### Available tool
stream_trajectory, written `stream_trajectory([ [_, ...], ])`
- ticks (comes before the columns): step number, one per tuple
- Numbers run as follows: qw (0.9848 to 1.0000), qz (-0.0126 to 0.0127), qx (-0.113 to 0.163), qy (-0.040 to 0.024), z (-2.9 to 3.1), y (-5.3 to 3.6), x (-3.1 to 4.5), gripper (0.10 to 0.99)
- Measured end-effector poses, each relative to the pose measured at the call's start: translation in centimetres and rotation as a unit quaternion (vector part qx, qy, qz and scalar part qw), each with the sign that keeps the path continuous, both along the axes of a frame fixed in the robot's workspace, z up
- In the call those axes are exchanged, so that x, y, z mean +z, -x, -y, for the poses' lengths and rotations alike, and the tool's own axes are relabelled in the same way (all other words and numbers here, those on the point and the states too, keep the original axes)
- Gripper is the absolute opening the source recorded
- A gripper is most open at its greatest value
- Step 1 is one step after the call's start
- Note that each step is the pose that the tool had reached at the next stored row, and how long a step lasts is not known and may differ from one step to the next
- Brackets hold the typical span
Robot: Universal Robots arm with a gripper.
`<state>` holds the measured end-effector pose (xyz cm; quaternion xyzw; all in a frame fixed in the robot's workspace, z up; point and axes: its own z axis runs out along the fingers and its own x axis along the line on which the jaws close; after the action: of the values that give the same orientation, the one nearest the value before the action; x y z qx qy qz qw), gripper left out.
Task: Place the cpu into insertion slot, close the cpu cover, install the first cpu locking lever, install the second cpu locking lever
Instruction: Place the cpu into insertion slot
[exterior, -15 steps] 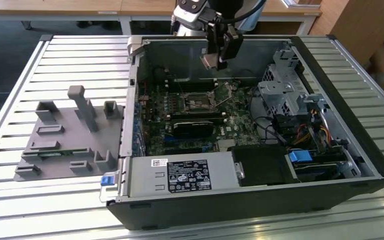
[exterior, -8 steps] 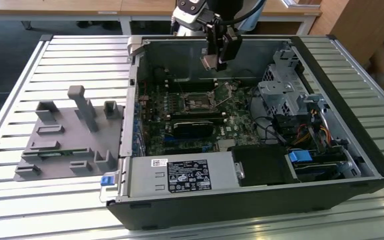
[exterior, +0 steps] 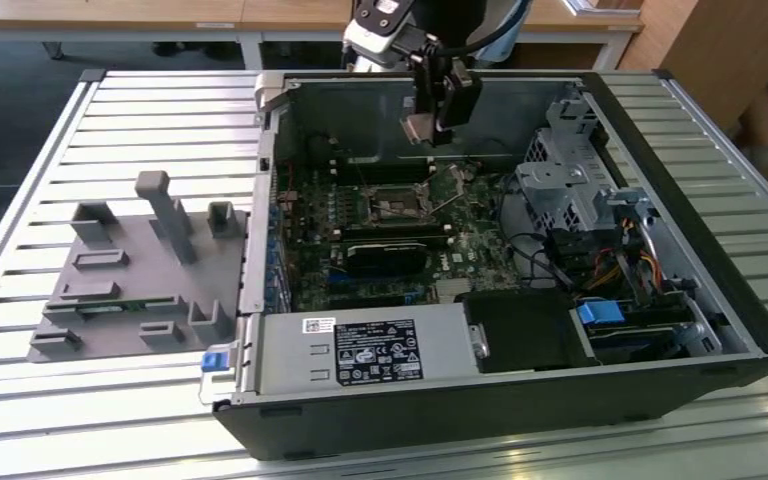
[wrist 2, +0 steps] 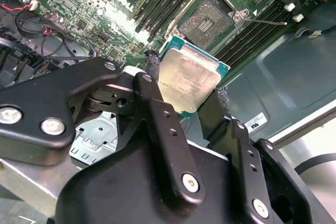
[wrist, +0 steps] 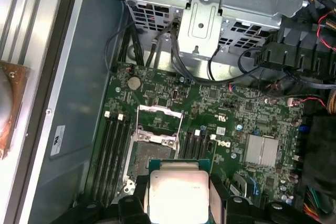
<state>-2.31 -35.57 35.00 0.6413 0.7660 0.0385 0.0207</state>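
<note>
The cpu (wrist 2: 190,77) is clamped at two opposite edges between the black fingers (wrist 2: 157,103) of the gripper (wrist 2: 186,85), and its pale metal face is seen in both wrist views. It is held in the air above the motherboard (wrist: 236,103), apart from the insertion slot (wrist: 148,156), whose dark centre is left uncovered. The cpu cover (wrist: 159,124) is seen raised from the slot at one edge. A thin metal lever (wrist 2: 265,22) is seen standing out from one corner of the slot.

In the exterior view the gripper (exterior: 427,122) is seen inside the open computer case (exterior: 704,330), near its far wall. The case is laid on a slatted table (exterior: 91,400). A grey fixture tray (exterior: 131,290) is set on the table against the case's edge on the exterior view's left.
</note>
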Motion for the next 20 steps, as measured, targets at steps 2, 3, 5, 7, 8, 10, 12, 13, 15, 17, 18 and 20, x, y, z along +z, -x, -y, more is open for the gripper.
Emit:
stream_trajectory([
  [2,1.0000,0.0002,0.000,0.0000,0.00,0.00,-0.34,0.541],
  [3,1.0000,0.0005,0.000,0.0000,0.00,-0.01,-0.52,0.541],
  [5,1.0000,0.0013,0.000,0.0001,0.00,0.00,-0.87,0.541],
  [7,1.0000,0.0014,-0.007,0.0001,0.00,0.00,-1.18,0.541],
  [8,0.9999,0.0014,-0.014,0.0000,0.00,0.00,-1.31,0.541],
  [10,0.9996,0.0014,-0.028,0.0001,-0.01,0.01,-1.52,0.541],
  [12,0.9995,0.0014,-0.033,0.0000,-0.03,0.03,-1.79,0.541],
  [13,0.9995,0.0014,-0.033,0.0000,-0.04,0.03,-1.99,0.541],
  [15,0.9995,0.0014,-0.033,0.0000,-0.04,0.04,-2.34,0.541],
  [17,0.9994,0.0014,-0.033,0.0000,-0.04,0.08,-2.70,0.541],
  [18,0.9994,0.0014,-0.033,0.0000,-0.05,0.12,-2.84,0.541],
  [20,0.9994,0.0014,-0.033,0.0000,-0.05,0.23,-3.07,0.541],
])
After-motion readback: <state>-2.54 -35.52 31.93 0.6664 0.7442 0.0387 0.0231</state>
